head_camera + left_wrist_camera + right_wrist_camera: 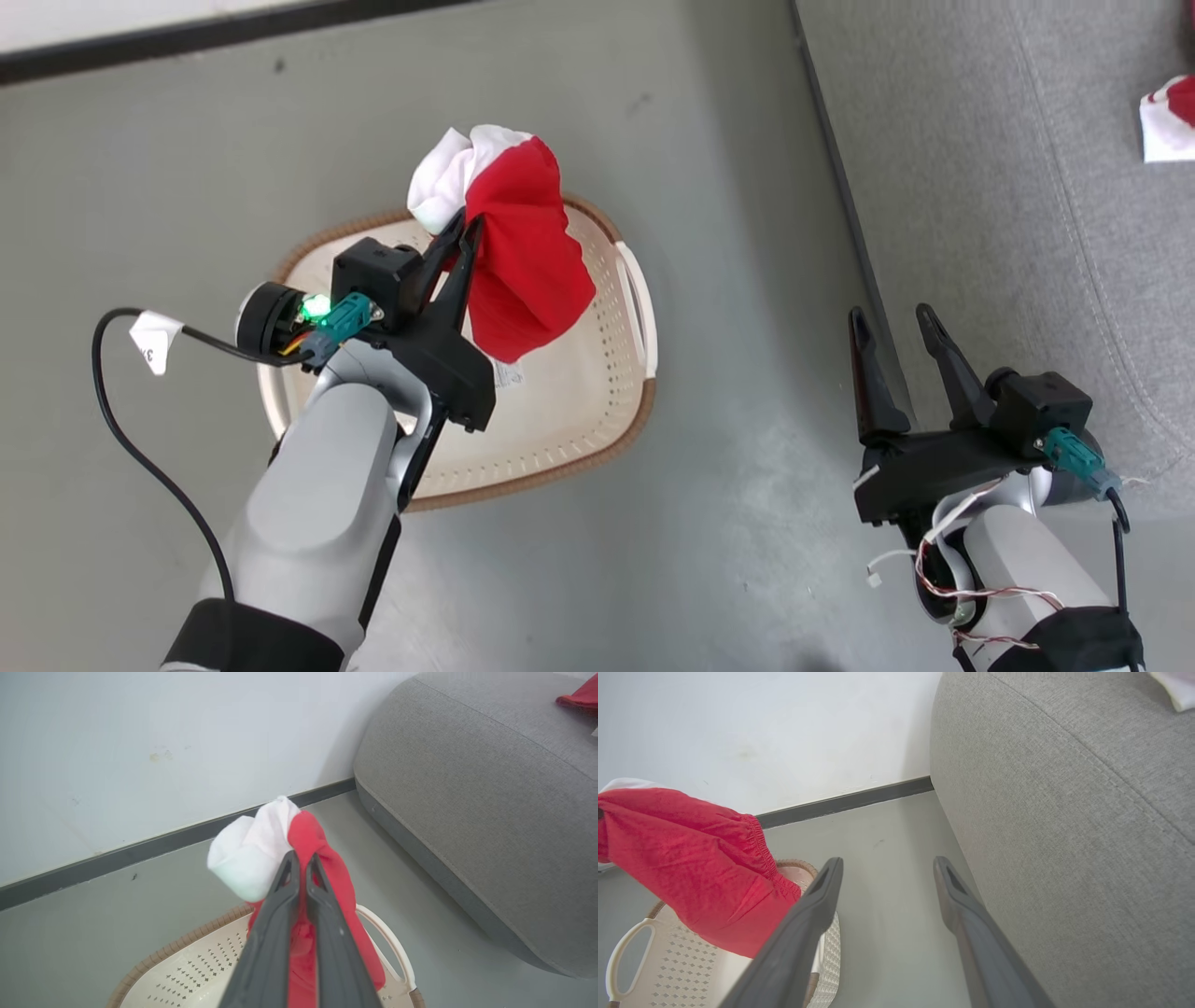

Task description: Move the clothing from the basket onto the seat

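Currently, your left gripper (465,231) is closed on a bright red soft fabric garment (523,271) with a white end. Its two long dark fingers stand nearly parallel and almost together, with a thin fold of red cloth pinched between them near the tips. The white end bunches up past the fingertips toward 12 o'clock in the head view. The red body hangs down from the grip toward 5 o'clock.

Note that the garment hangs over the inside of the cream-white perforated plastic basket (611,308) with the brown woven-look rim. The basket sits on the plain grey floor (747,233), at the centre of the head view. You cannot tell from these views whether the garment's lower end touches the basket's bottom.

Your right gripper (889,317) is spread wide, with a broad gap between the fingertips. It holds nothing and touches nothing. It sits at 4 o'clock in the head view, over the floor, with its fingers pointing to 12 o'clock. In the right wrist view, the basket's white side handle shows at 8 o'clock.

Locate the large light grey woven-fabric seat (1008,233) with rounded edges and stitched seams at 2 to 3 o'clock in the head view, just beside the right gripper and apart from the basket. A second garment (1172,121), red and white, lies on the seat cushion at the 2 o'clock edge, well apart from both grippers.
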Available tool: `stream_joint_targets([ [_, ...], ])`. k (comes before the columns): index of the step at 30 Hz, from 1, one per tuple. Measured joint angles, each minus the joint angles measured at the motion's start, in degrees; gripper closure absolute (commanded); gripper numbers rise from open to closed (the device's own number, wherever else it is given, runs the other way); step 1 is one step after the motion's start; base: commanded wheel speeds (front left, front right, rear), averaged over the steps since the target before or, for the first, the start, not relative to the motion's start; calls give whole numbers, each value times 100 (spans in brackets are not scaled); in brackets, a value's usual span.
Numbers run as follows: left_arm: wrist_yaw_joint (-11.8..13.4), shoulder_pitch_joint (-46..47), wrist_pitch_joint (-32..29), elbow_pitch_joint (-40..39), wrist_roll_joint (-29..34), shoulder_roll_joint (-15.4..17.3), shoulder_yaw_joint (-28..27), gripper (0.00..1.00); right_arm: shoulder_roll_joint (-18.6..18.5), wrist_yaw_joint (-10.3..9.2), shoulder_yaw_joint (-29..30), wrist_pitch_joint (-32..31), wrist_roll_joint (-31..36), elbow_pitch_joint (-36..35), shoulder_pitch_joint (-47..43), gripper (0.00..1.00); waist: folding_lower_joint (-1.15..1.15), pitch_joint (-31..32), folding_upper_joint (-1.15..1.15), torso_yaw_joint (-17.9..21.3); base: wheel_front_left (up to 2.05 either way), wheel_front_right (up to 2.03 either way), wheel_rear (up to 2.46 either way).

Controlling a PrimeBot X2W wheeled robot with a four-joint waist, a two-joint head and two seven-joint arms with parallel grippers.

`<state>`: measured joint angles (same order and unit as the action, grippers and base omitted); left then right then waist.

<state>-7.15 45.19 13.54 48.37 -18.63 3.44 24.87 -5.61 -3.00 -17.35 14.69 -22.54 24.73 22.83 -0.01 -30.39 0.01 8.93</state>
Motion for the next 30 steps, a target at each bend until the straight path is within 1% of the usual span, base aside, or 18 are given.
stream_joint_targets([
  [2, 0, -59, 29, -63, -12, -5, -15, 100, -13, 49, 20, 0, 1, 36, -31, 0, 0, 128, 0, -47, 0, 0, 0],
  [9, 0, -296, 46, -282, -222, -18, -131, 100, -20, 64, 71, 0, 43, 124, -225, 0, 0, 602, 0, -192, 0, 0, 0],
  [14, 0, -514, 70, -502, -271, -11, -204, 100, -37, 149, 112, 0, 44, 181, -360, 0, 1, 946, -1, -285, 0, 0, 0],
  [18, 0, -683, 74, -703, -318, 25, -255, 100, -43, 174, 137, 0, 49, 209, -476, 0, 0, 1207, -1, -354, 0, 0, 0],
  [27, 0, -983, 76, -1402, -555, 267, -301, 100, -41, 209, 152, 0, 90, 247, -779, 0, 0, 1750, -1, -498, 0, 0, 0],
  [30, 0, -1081, 76, -1633, -556, 308, -326, 100, -41, 253, 164, 0, 90, 274, -844, 0, 0, 1888, -1, -526, 0, 0, 0],
])
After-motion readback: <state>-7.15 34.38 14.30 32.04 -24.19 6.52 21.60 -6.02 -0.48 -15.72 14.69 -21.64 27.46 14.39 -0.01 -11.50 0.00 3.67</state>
